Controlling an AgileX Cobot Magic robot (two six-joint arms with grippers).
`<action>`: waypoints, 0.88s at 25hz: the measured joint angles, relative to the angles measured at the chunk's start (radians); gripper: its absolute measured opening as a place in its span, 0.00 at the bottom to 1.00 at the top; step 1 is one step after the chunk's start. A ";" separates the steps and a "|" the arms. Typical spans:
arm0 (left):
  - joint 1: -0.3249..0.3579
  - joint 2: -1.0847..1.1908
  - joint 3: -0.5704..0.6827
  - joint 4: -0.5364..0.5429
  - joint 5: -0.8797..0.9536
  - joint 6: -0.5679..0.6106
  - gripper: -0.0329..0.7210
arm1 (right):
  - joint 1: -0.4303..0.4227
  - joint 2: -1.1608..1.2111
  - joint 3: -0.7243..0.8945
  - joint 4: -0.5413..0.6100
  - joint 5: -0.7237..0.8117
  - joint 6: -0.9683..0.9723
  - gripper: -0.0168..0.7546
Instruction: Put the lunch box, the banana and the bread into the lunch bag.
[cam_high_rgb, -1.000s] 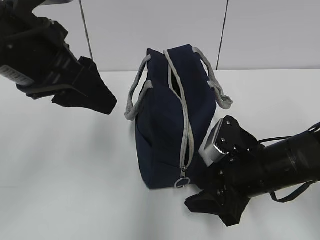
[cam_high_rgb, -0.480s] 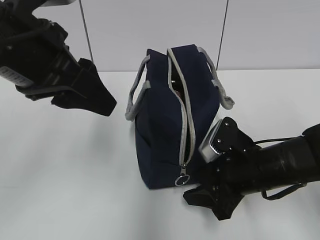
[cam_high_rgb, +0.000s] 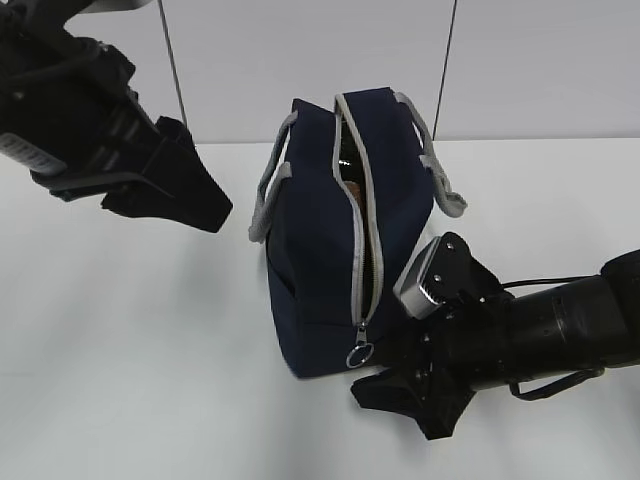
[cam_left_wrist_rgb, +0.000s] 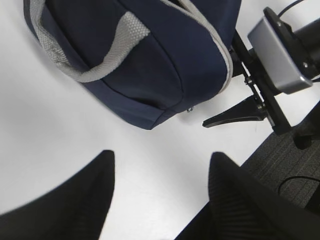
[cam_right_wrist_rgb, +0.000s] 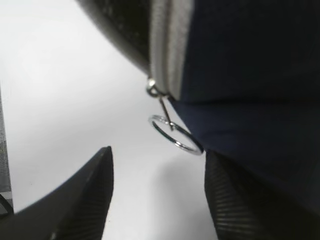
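White table, pale wall behind lunch bag; right gripper, fingers apart, has crept nearer its ring pull; left gripper apart, empty.

The right end effector has slid left, seemingly nudging the lunch bag.

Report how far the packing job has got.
Looks done: no food lies on the table, and something brownish shows through the lunch bag's open zipper; the contents cannot be identified. In hand: the right claw, open, nears the ring pull. The left claw hovers empty. Left: possibly closing the bag.
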 joint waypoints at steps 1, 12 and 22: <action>0.000 0.000 0.000 0.000 0.000 0.000 0.60 | 0.000 0.000 0.000 0.000 0.005 -0.001 0.58; 0.000 0.000 0.000 0.000 0.025 0.000 0.59 | 0.000 0.000 0.000 -0.002 0.024 -0.002 0.58; 0.000 0.000 0.000 0.000 0.029 0.000 0.59 | 0.000 0.002 0.000 -0.026 0.026 0.009 0.42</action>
